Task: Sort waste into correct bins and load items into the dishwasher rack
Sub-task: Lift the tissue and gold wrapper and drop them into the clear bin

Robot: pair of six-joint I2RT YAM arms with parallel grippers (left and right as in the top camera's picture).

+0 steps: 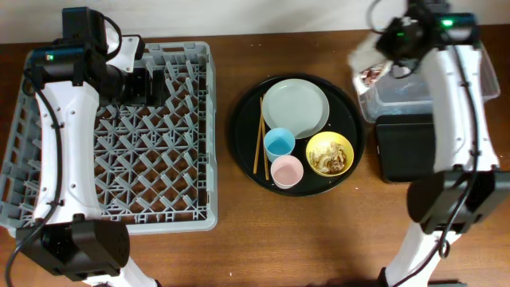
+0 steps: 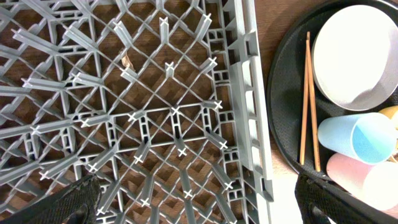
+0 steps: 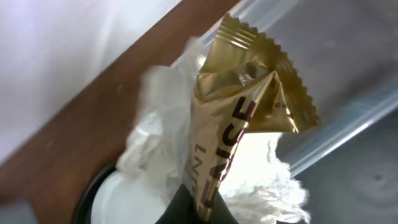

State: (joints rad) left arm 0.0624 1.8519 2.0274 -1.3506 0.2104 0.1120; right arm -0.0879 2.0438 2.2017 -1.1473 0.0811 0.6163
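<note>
Biggest of all: the grey dishwasher rack (image 1: 187,203), on the left side of the brown table (image 1: 239,255), full of upright pegs. Over it, the white left arm (image 1: 68,135), with the left gripper (image 2: 202,202) hanging above the pegs near the rack's right wall. Claw let go and spread wide, 2 black fingertips (image 2: 78,199) far apart, nothing between them.

Next in size: the round black tray (image 1: 241,151), just right of the rack.

Then the clear plastic tub (image 1: 398,108) at the back right, and the black rectangular tray (image 1: 405,147) just in front of it.

On the round tray, from big to small:
- White plate (image 1: 296,108) at the back.
- Yellow bowl (image 1: 330,143) at the front right, close beside the plate.
- Light-blue cup (image 1: 279,143) and pink cup (image 1: 287,171), 1 behind the other, very close together.
- 2 thin wooden chopsticks (image 1: 258,135) side by side along the tray's left part.

High at the back right: the right gripper (image 3: 193,208), up in the air by the tub's edge on the round tray's side. Claw clenched tight on a shiny gold wrapper (image 3: 255,106) with dark letters. Crumpled white napkin (image 3: 152,143) bunched around the wrapper; cannot tell if pinched too.

Smallest: tan food scraps (image 1: 333,162) inside the yellow bowl.
</note>
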